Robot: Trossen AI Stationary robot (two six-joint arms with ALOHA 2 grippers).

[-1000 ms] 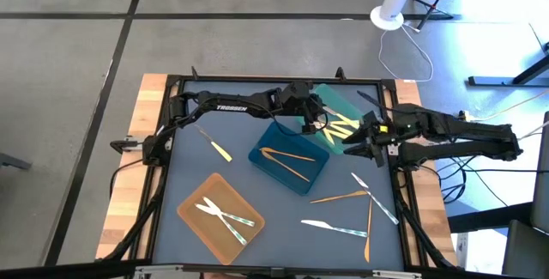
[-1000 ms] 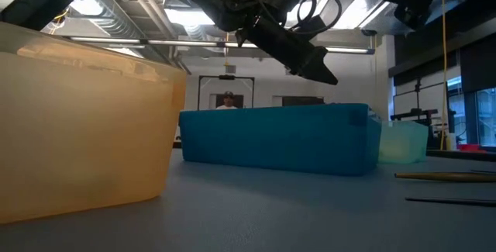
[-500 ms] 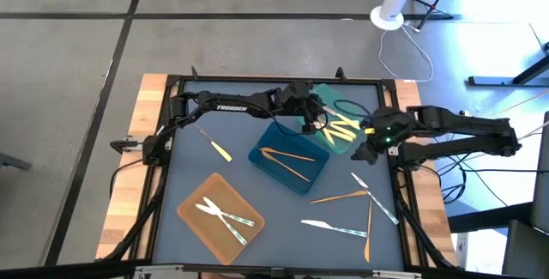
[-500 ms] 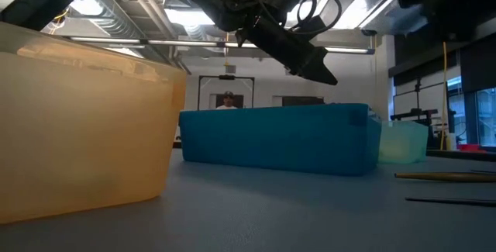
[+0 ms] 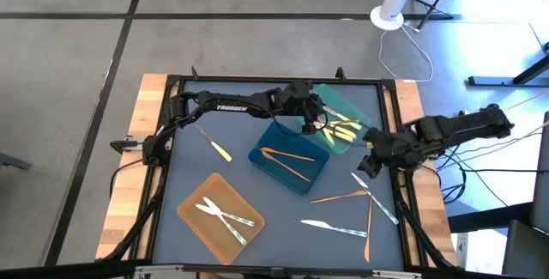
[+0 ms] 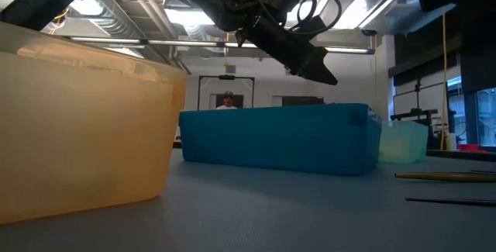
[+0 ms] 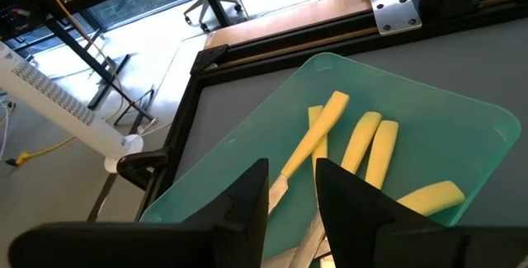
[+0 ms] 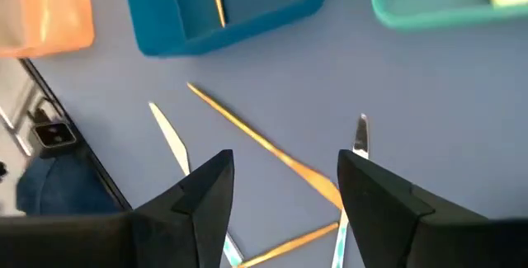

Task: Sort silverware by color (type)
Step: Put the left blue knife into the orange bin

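right wrist view shows right gripper (image 8: 285,181) spread wide, empty, above an orange utensil (image 8: 264,148) on the table.

You saw two black jointed arms, the left arm (image 5: 232,106) lettered TROSSEN in white, looped cables (image 6: 318,8) at its wrist.

Teal tray (image 5: 352,106): yellow cutlery (image 7: 363,148). Blue tray (image 5: 268,166): orange pieces (image 5: 287,154). Orange tray (image 5: 193,215): teal-and-white-handled knives (image 5: 221,215).
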